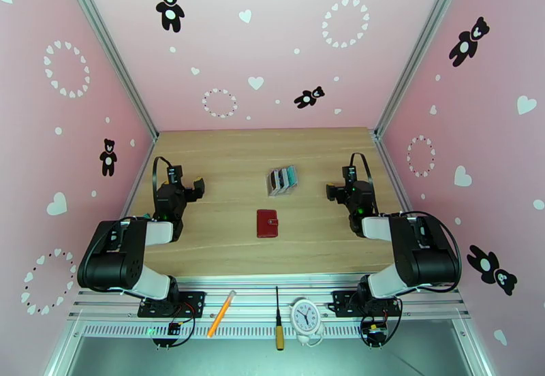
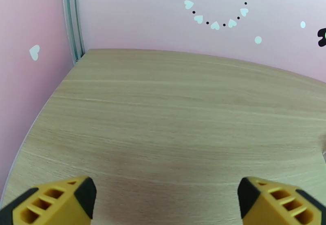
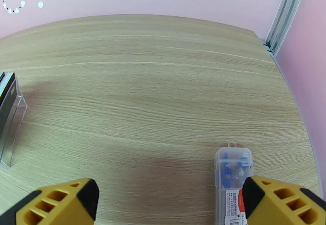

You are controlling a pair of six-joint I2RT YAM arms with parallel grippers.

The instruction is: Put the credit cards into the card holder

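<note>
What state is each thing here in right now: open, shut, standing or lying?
left gripper: open, holding nothing.
right gripper: open, holding nothing.
card holder: shut, lying flat on the table.
credit cards: standing in the slots of the clear stand.
small clear case: lying flat near the right gripper.

Table (image 1: 225,152): pale wood.
Clear stand (image 1: 282,180): on table, near its centre.
Clear case (image 3: 233,164): on table, blue parts inside.
Clock (image 1: 306,316): off table's near edge.
Screwdriver (image 1: 278,323): same strip.
Orange pen (image 1: 221,314): same strip, slanted.
</note>
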